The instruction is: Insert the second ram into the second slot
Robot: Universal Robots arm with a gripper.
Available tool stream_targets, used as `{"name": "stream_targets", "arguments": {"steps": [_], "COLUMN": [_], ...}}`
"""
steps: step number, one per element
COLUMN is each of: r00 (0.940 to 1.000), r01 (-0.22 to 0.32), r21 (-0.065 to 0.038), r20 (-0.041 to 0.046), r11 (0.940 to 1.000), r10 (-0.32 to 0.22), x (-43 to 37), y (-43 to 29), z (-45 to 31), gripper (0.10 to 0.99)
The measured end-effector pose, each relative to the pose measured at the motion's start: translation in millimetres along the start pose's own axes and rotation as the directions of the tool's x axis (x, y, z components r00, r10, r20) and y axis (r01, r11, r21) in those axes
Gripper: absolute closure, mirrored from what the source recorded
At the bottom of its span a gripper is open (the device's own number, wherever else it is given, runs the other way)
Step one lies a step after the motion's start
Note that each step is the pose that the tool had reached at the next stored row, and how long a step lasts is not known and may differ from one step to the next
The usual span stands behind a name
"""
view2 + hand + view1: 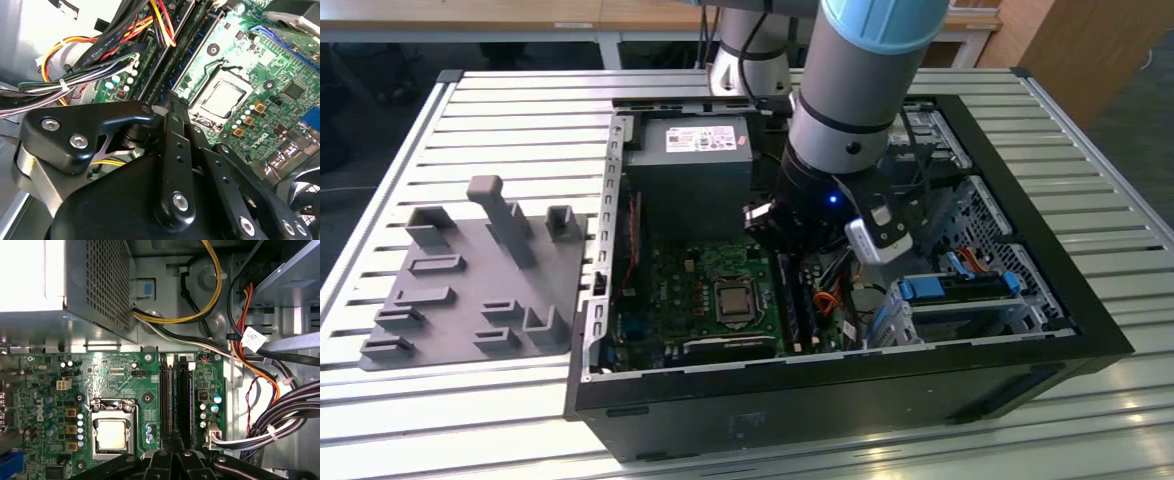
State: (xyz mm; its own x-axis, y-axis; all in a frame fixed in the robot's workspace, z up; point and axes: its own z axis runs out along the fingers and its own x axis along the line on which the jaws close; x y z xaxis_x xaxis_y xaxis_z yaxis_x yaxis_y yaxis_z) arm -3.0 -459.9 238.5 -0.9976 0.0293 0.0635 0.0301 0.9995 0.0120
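Inside the open computer case (1014,355) my gripper (790,252) hangs low over the motherboard (115,375), beside the processor socket (112,433). Two long memory slots run side by side. The second ram (200,42), thin and bluish, stands edge-on in the second slot (166,395), the one nearer the socket. A dark stick fills the other slot (184,395). In both wrist views the black fingers (172,145) meet at their tips, shut with nothing between them, right over the near end of the second ram. Whether they touch it I cannot tell.
Bundles of black, yellow and red cables (280,410) crowd the side of the slots away from the socket. The power supply (691,150) fills the case's far end and a drive cage (958,290) its right in the exterior view. A grey fixture (467,285) lies left of the case.
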Motion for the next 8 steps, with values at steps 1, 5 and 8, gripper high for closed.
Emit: {"name": "stream_targets", "arguments": {"steps": [1,5,8], "r00": [1.0,1.0,1.0], "r01": [0.0,0.0,0.0], "r21": [0.0,0.0,0.0], "r20": [0.0003,0.0024,0.0025], "r11": [1.0,1.0,1.0], "r10": [0.0,0.0,0.0], "x": [-0.1,-0.5,-0.8], "y": [0.0,-0.1,-0.1], "z": [0.7,6.1,10.9], "gripper": [0.98,0.98,0.98]}}
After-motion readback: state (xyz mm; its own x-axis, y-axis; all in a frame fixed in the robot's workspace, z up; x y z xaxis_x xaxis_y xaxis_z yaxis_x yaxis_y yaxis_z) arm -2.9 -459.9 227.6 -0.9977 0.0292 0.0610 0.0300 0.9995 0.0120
